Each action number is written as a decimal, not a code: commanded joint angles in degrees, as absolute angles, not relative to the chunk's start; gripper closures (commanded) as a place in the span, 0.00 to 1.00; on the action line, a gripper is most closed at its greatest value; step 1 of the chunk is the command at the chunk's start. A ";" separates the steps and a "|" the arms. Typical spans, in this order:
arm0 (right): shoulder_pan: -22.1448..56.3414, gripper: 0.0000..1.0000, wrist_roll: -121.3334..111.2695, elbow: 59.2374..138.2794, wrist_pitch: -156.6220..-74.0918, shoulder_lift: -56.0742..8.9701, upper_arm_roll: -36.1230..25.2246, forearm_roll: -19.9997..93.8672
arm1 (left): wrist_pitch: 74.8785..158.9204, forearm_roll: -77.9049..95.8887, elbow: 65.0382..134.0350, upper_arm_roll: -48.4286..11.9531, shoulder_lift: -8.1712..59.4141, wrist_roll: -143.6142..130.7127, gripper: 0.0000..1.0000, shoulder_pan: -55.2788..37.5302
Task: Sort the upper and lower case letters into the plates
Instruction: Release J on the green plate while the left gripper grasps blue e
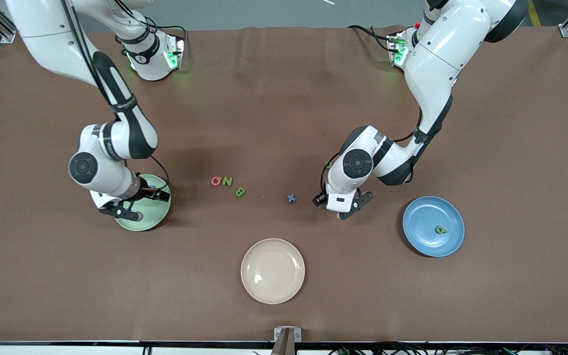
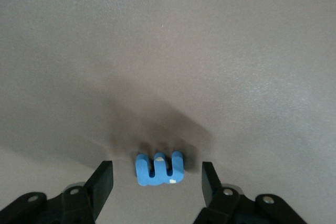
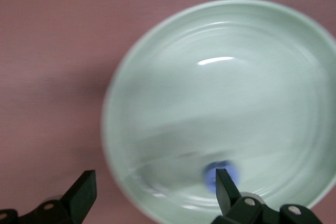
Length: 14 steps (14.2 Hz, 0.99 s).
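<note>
1. The left end effector (image 2: 157, 182) hangs low over the brown desk (image 1: 284, 98) near its middle, toward the left arm's end. Its jaws stand apart and empty, one on each side of a small chunky blue toy letter with three prongs (image 2: 159, 170). The letter lies flat on the desk directly between the fingertips, its long axis running across the gap from one finger toward the other. A straight descent and squeeze looks like all the next move needs.

2. The right end effector (image 3: 155, 192) is over the round glossy pale green plate (image 1: 158, 212), toward the right arm's end of the desk. Its jaws are spread wide and grip nothing. A small blue letter (image 3: 219, 174), blurred, lies in the plate just beside one fingertip, so it appears released.

3. The left arm is plainly the nearer one to the three-pronged letter.

4. Plates: three in all. The pale green one, a round matte blue plate (image 1: 424, 217) toward the left arm's end, and a round cream-beige plate (image 1: 272, 291) closest to the front edge.

5. Letters I can count: eight.
   - a red letter (image 1: 216, 181), a green N (image 1: 228, 181) and a green B (image 1: 240, 192) on the desk, between the two arms
   - a blue x (image 1: 291, 198) nearby
   - a green letter (image 1: 441, 229) in the blue plate, and another on the desk beside the left end effector
   - the two blue letters above
</note>
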State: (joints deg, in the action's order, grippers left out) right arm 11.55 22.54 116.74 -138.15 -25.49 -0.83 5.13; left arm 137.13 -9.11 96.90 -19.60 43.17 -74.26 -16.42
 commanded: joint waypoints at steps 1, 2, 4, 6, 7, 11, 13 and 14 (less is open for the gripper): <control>15.54 0.00 29.25 116.54 -138.25 -24.78 -0.88 5.45 | 138.34 -9.93 97.21 -19.07 43.59 -75.59 0.27 -17.14; 16.69 0.00 31.01 116.72 -139.21 -25.13 -0.88 5.45 | 138.34 -9.93 97.21 -19.07 43.68 -75.59 0.28 -17.14; 18.88 0.00 34.79 117.16 -142.11 -26.54 -0.88 5.45 | 138.34 -9.93 97.12 -19.07 43.86 -75.59 0.42 -17.14; 20.82 0.00 37.60 118.56 -145.61 -27.51 -0.88 5.54 | 138.34 -9.93 96.94 -18.99 43.77 -75.50 0.73 -16.96; 21.79 0.00 38.75 119.35 -147.55 -27.77 -0.97 5.54 | 138.34 -9.93 96.86 -19.07 43.60 -75.24 0.85 -16.61; 24.16 0.00 42.09 120.14 -148.71 -28.21 -0.97 5.54 | 137.55 -11.42 96.68 -18.72 40.53 -72.70 0.98 -13.46; 25.74 0.00 44.02 120.41 -148.89 -28.30 -0.97 5.54 | 134.23 -12.13 96.51 -18.72 38.07 -68.50 0.98 -11.52; 26.36 0.00 44.38 120.50 -148.89 -28.39 -0.97 5.54 | 132.73 -12.13 96.50 -18.72 36.93 -64.46 0.98 -9.77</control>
